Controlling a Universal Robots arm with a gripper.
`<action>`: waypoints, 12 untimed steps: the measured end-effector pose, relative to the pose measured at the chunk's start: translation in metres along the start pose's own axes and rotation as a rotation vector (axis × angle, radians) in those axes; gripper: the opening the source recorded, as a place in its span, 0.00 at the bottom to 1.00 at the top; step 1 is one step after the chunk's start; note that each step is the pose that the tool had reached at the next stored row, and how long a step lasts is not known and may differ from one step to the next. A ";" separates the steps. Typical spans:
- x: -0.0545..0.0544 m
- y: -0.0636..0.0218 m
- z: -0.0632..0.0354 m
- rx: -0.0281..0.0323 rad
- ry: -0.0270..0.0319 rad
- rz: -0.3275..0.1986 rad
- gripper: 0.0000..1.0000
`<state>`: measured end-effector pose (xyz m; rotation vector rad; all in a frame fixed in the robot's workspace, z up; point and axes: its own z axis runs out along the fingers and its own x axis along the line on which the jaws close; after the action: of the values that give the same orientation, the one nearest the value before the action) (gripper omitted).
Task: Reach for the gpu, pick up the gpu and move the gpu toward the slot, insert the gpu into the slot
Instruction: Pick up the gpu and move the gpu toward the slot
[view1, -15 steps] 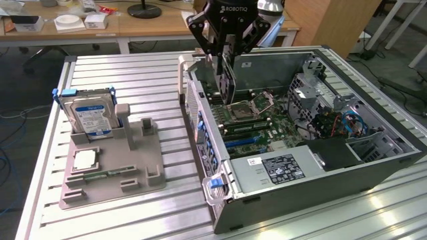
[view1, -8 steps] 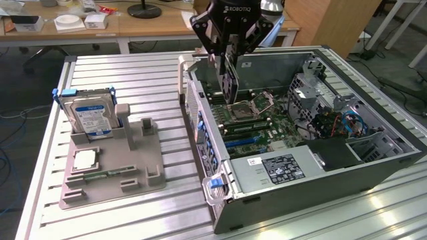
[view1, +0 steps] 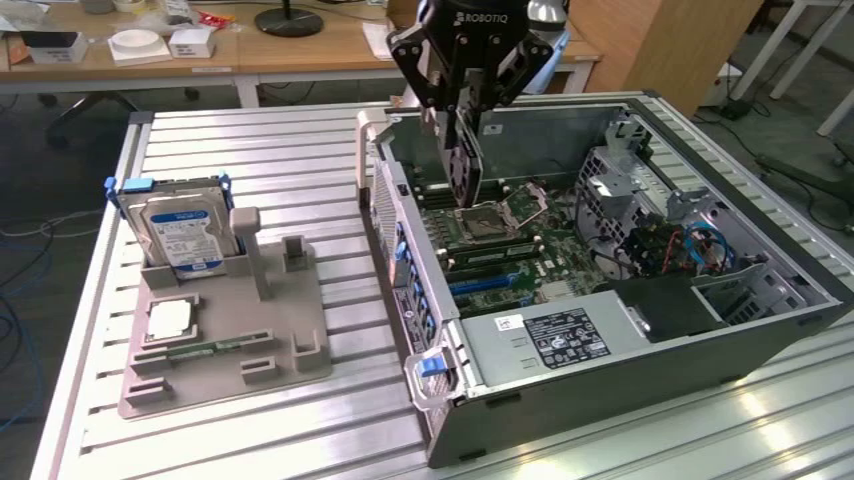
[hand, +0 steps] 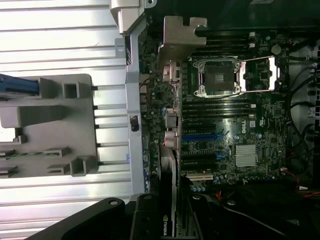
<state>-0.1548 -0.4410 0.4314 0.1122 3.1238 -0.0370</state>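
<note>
My gripper (view1: 461, 105) is shut on the gpu (view1: 463, 165), a thin dark card that hangs edge-down from the fingers over the open computer case. In the wrist view the gpu (hand: 167, 170) is seen edge-on, running away from my gripper (hand: 167, 217) to its silver bracket (hand: 181, 42). The card hangs above the motherboard near the case's rear wall, clear of the board. The slot (view1: 483, 283) is a blue strip on the green motherboard, below and nearer the power supply than the card. In the wrist view the slot (hand: 202, 136) lies beside the card's edge.
The square processor socket (view1: 481, 222) sits under the card. A silver power supply (view1: 561, 335) fills the case's near end, and cables and drive cages (view1: 667, 240) crowd the exterior view's right. A grey fixture (view1: 287, 330) at the exterior view's left holds a hard drive (view1: 180, 235).
</note>
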 end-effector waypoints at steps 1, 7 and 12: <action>-0.001 0.0001 0.0000 0.0001 0.0001 0.000 0.26; -0.005 0.0003 0.0000 0.0001 0.0001 0.003 0.26; -0.008 0.0006 0.0001 0.0001 0.0001 0.004 0.26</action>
<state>-0.1467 -0.4410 0.4314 0.1187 3.1236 -0.0370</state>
